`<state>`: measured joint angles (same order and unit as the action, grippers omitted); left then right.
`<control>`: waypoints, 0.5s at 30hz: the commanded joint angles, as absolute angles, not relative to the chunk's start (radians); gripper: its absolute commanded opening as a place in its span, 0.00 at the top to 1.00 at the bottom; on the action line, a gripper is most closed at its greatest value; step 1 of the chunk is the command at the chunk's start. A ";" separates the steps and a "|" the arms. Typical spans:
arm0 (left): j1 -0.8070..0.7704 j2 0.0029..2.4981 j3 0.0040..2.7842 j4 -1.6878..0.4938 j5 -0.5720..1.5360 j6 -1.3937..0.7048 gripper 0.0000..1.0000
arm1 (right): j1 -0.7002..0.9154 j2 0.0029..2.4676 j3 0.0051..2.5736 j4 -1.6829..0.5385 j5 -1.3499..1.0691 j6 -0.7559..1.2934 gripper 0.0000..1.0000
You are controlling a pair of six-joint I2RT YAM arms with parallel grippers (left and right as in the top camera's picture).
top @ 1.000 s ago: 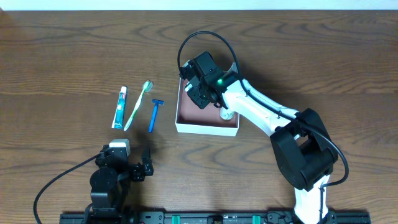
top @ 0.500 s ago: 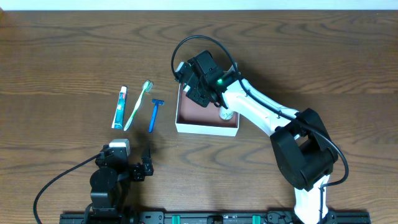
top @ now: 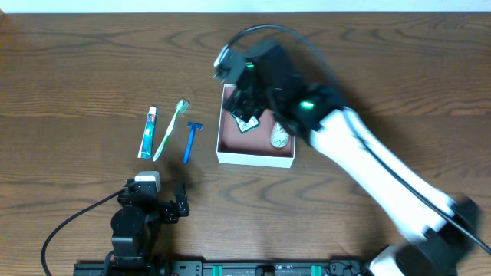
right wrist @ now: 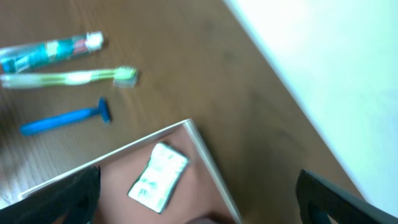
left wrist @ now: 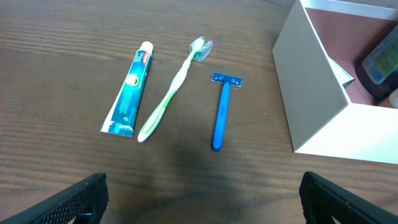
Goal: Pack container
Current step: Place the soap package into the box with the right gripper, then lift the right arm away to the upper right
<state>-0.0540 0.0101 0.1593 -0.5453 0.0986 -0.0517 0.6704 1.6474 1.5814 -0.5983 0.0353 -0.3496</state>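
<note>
The container (top: 255,159), a white-walled square box with a reddish-brown inside, stands mid-table. A small white-and-green packet (top: 246,123) and a white round item (top: 280,137) lie in it. My right gripper (top: 247,98) hovers blurred over the box's far left corner, open and empty; its wrist view looks down on the packet (right wrist: 158,177) and the box rim (right wrist: 208,168). Left of the box lie a toothpaste tube (top: 146,132), a green toothbrush (top: 171,129) and a blue razor (top: 189,142). My left gripper (top: 181,204) rests open near the front edge, short of the razor (left wrist: 219,115).
The left wrist view shows the toothpaste tube (left wrist: 129,90), the toothbrush (left wrist: 171,93) and the container's white wall (left wrist: 311,93) at the right. Bare wood surrounds them. A pale strip (right wrist: 323,68) borders the table's far edge.
My right gripper has opened wide and lifted off the container, leaving the packet lying inside. The right arm is in motion and blurred. The left arm has not moved.
</note>
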 commanded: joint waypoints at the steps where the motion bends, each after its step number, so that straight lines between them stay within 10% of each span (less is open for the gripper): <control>1: -0.049 0.004 0.147 -0.545 0.105 -0.053 0.02 | 0.604 1.515 1.605 -0.667 0.116 -0.120 0.01; 15: -0.049 0.004 0.147 -0.539 0.104 -0.052 0.02 | 0.012 1.348 1.604 -1.184 0.014 0.450 0.01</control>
<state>-0.0540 0.0101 0.1593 -0.5446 0.0986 -0.0517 0.0811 1.3495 1.6058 -1.1606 0.0742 0.3187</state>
